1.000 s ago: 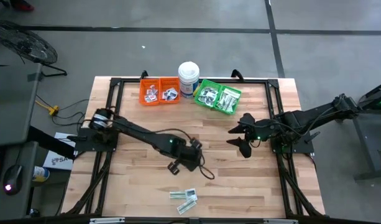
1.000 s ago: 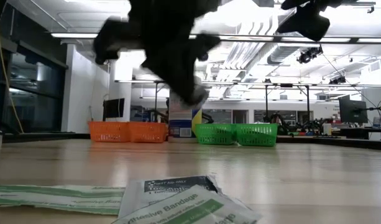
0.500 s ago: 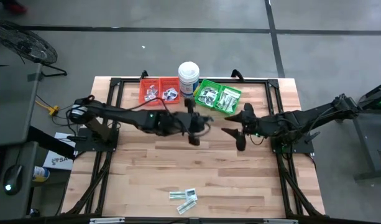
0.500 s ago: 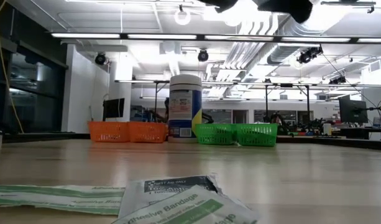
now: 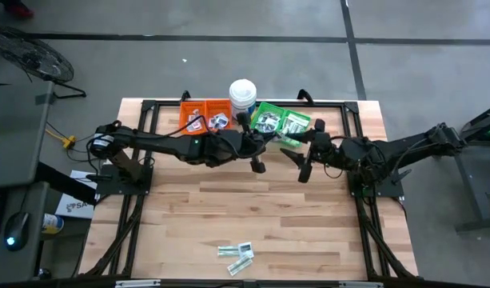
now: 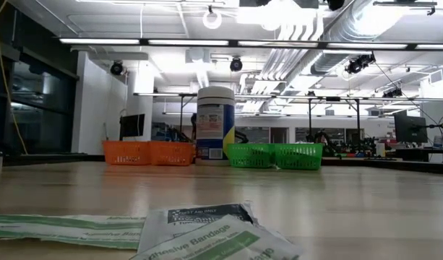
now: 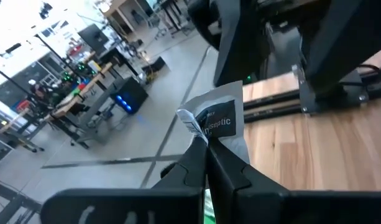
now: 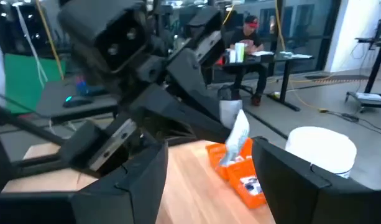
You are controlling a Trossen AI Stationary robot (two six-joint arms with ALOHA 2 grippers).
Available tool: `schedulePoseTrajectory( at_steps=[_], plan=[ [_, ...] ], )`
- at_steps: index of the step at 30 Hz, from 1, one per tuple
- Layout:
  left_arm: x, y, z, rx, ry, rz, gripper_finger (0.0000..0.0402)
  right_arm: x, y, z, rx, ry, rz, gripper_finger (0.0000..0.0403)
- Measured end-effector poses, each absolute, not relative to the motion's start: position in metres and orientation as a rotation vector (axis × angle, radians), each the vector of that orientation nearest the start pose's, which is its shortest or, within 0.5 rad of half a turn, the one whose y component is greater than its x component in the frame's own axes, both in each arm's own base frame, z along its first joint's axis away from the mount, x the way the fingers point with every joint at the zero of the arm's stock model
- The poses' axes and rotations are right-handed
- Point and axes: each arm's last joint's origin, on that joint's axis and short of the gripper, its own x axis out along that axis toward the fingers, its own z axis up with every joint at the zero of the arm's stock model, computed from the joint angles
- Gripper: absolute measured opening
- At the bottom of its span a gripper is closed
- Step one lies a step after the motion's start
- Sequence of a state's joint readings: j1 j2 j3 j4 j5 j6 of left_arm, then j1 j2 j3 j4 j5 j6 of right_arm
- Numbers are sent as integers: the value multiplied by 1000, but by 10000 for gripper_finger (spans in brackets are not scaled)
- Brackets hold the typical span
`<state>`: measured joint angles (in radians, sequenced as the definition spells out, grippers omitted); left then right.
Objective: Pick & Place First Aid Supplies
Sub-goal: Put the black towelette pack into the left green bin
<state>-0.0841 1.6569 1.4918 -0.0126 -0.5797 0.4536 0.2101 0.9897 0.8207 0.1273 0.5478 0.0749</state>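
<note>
My left gripper hangs high over the table's middle, just in front of the bins, shut on a square white packet with dark print. The same packet shows in the right wrist view, sticking out of the left fingers. To the right of it my right gripper stands open and faces the left one, holding nothing. More first aid supplies lie flat near the table's near edge: a white packet and green-and-white strips. My left gripper pinches the white packet by its lower edge between its two shut fingertips. The fingers lie about level and point toward the table's right. The packet stands out beyond the fingertips, a little crumpled, lifted clear of the table.
Along the far edge stand an orange bin, a tall white tub and a green bin, both bins holding packets. A black frame borders the table. A person sits at a desk in the room beyond.
My left gripper has risen from low over the table's middle and gone toward the far edge and the bins, tipping from pointing down to about level, staying shut on the packet. My right gripper has risen a little, turned, and shifted toward the left gripper, still open.
</note>
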Motion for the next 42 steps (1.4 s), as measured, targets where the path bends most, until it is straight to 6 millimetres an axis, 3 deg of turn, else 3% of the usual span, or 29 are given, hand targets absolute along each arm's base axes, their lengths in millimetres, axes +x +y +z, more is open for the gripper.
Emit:
schedulePoseTrajectory(
  at_steps=[15,39,42],
  plan=[
    [385,-17,371,517,268,454,0,240,4,330,121,12,-301,220],
    [385,-17,371,519,275,450,0,238,4,335,84,-17,-287,15],
    [385,-17,371,519,275,450,0,238,4,335,67,-14,-284,8]
  ],
)
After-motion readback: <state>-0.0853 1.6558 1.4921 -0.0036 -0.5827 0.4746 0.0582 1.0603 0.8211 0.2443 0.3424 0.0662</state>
